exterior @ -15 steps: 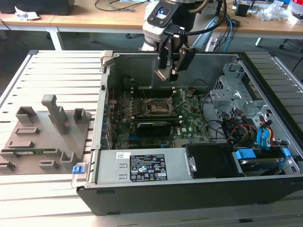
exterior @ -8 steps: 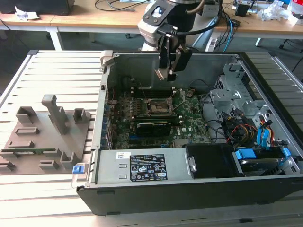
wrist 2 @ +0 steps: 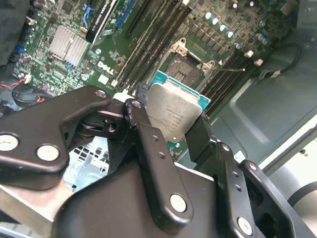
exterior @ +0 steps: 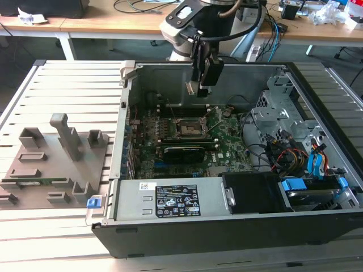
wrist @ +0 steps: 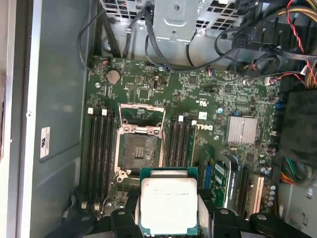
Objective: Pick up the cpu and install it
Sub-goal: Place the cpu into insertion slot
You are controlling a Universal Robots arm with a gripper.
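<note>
Silver-topped, the cpu [wrist: 168,203] is pinched by its edges in the closed claw [wrist 2: 168,123], high above the open socket [exterior: 187,127] near the exterior view's centre; I'd square it to that socket, keep it level, and use no force.

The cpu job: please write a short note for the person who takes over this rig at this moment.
Gripper: shut on the cpu, holding it by two opposite edges.
Cpu: in the air inside the open computer case, above the motherboard, well above the socket and not touching it.
Done: the cpu is picked up.
Left: the socket is empty; the cpu is not yet seated.
</note>
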